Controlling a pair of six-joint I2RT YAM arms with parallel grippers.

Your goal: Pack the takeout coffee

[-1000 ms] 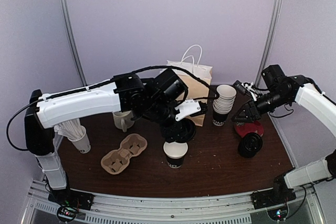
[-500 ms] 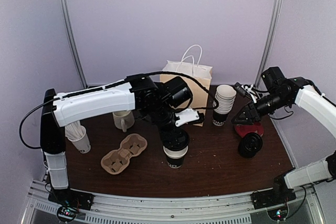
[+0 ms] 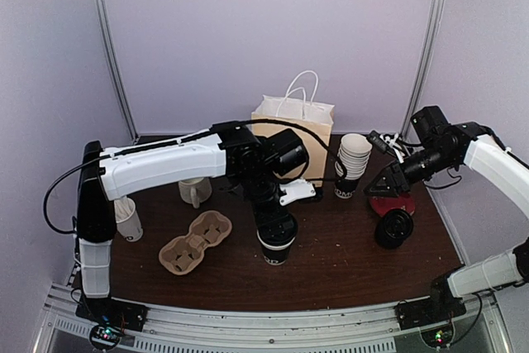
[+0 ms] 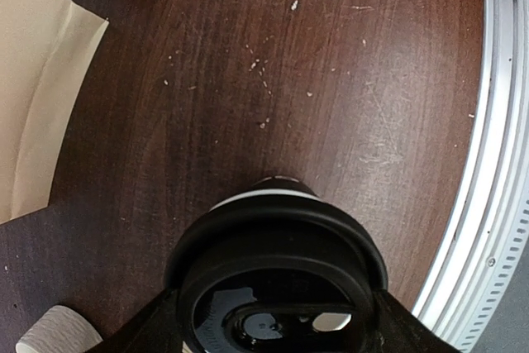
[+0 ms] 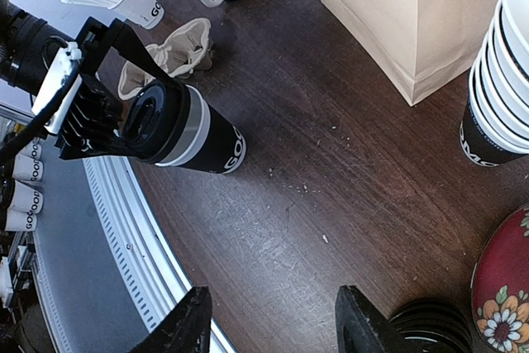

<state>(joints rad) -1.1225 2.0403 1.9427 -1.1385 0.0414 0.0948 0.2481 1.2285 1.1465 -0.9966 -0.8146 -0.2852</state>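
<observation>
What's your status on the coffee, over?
Left gripper shut on lid, lid on cup. Right gripper open, empty. Cup not yet in carrier. Nothing blocking.

Dark wood table (image 3: 347,258): bag (image 3: 320,128), mug (image 3: 195,192), carrier (image 3: 194,242), cup stack (image 3: 354,163), lidded cup (image 3: 277,252), lids (image 3: 394,227).

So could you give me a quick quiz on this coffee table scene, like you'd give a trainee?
1. True or false: the paper bag is lying flat.
2. What is the left end effector closed on? A: white mug. B: black lid. C: wooden stick.
3. How many pockets of the cardboard carrier are filled?

Key: 1 false, it stands upright. 2 B. 3 none.
</observation>
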